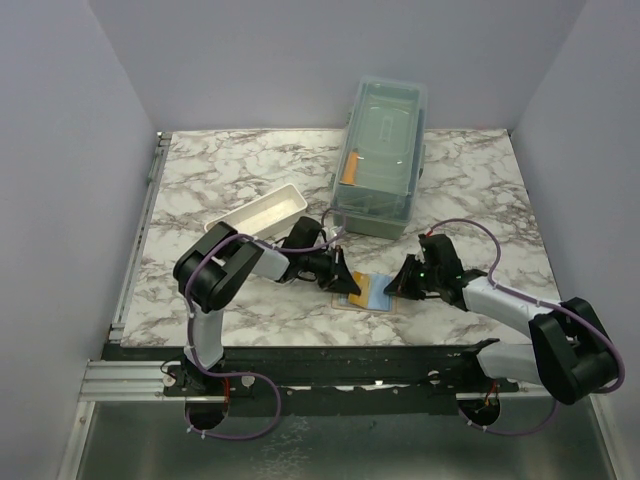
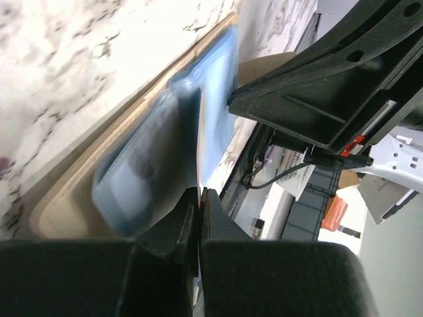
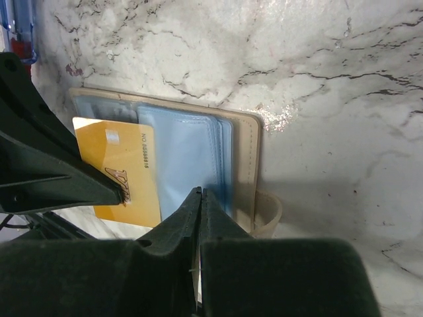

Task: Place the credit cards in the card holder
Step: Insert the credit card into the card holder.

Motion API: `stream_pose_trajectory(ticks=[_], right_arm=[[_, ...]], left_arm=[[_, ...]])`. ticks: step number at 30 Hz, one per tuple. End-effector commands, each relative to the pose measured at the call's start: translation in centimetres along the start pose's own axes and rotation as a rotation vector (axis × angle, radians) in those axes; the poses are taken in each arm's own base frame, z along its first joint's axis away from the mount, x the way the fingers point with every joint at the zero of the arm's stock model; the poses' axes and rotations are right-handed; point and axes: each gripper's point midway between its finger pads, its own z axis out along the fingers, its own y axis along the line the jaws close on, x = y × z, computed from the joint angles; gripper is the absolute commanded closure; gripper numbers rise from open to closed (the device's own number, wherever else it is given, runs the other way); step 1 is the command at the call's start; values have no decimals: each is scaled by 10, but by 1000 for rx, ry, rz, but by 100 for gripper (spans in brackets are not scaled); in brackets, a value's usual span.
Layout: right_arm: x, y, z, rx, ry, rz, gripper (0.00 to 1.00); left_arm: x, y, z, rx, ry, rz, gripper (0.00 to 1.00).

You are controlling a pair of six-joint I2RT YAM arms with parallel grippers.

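Near the table's (image 1: 250, 170) near edge, the left end effector (image 1: 343, 278) pinches an orange-yellow credit card (image 3: 122, 168) over the open card holder (image 3: 254, 172), apparently lining it up with a pocket. The right end effector (image 1: 402, 282), fingers together, seems to pin the blue lining (image 3: 185, 158) steady.

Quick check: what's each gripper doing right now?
Left gripper: closed, pinching the thin orange-yellow plastic card edge-on.
Right gripper: closed, seemingly pinching the light blue lining of the open tan-brown wallet.
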Motion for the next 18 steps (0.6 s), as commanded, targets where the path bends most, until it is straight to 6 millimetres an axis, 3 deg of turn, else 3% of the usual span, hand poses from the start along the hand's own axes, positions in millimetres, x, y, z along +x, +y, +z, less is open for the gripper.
stream_pose_trajectory(ticks=[1,16,18], right_arm=[[15,-27,3,104,43,-7,94],[7,-18,-5,87,11,1,93],[7,-20,-6,94,10,2,92]], left_arm=[[-6,-12,9,35,-4,43,100],[-7,-1,25,-37,-116,-7,100],[-8,-2,23,-44,-137,-12,95]])
